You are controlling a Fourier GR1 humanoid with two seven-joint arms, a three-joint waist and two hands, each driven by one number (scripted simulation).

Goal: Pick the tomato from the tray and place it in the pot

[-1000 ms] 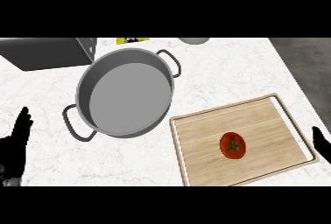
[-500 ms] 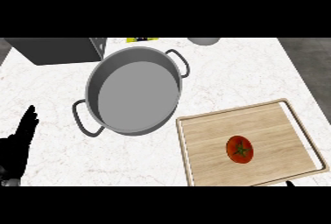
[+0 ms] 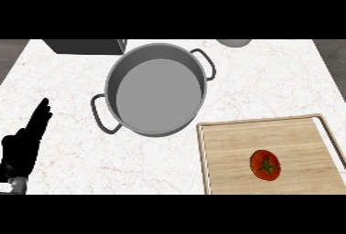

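The right hand has dropped out of sight since a second ago. The tomato (image 3: 266, 165) lies untouched on the tray (image 3: 270, 122), just beside the empty pot (image 3: 157, 91). The left hand (image 3: 24, 146) rests at the counter's left edge with its fingers straight and together. I'd say the pick hasn't begun.

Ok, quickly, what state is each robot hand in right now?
Left robot hand: open, fingers straight, holding nothing, at the view's left edge.
Right robot hand: not in view, cannot be told.
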